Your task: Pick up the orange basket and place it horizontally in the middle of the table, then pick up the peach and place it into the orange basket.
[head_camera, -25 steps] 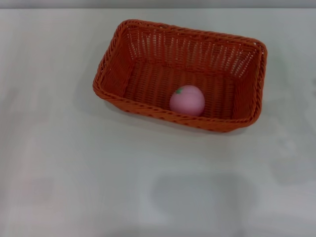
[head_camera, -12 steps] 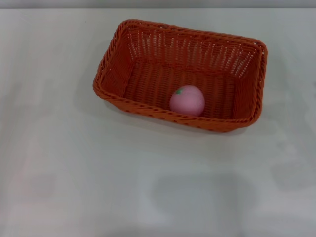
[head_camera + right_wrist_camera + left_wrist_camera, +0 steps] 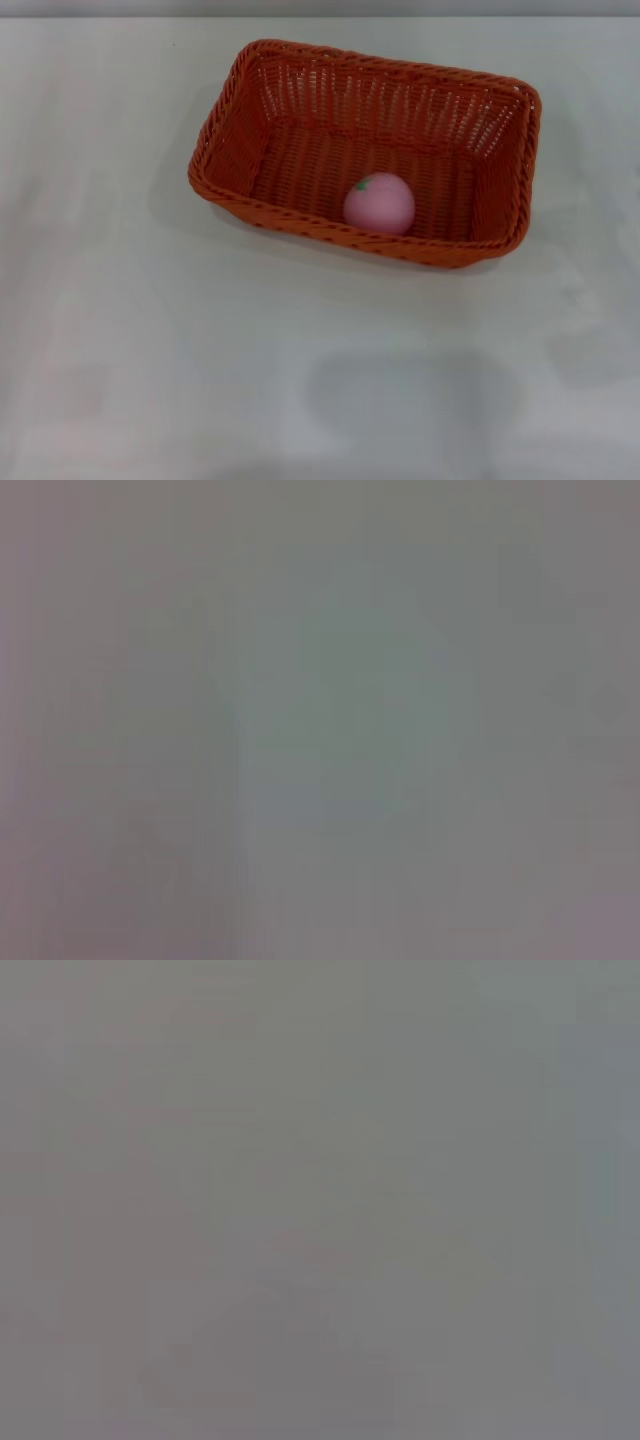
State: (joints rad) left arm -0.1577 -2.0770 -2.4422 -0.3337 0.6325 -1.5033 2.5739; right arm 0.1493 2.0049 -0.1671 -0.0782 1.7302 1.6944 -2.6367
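Even soft light; both wrist views blank grey blur.

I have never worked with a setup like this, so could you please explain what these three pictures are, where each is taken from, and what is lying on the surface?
The machine is a robot with a body and two arms, each ending in a gripper. The colour picture comes from a camera on its head, looking forward and down at a plain white table. On it stands a large rectangular orange woven basket, lying roughly crosswise near the middle. Inside, on the basket floor close to the near wall, rests a small round pink toy peach with a green leaf mark on top.

The other two pictures come from cameras on the left and right wrists. Both show only a featureless grey surface. Neither arm nor gripper appears in any picture, so nothing can be seen being held.
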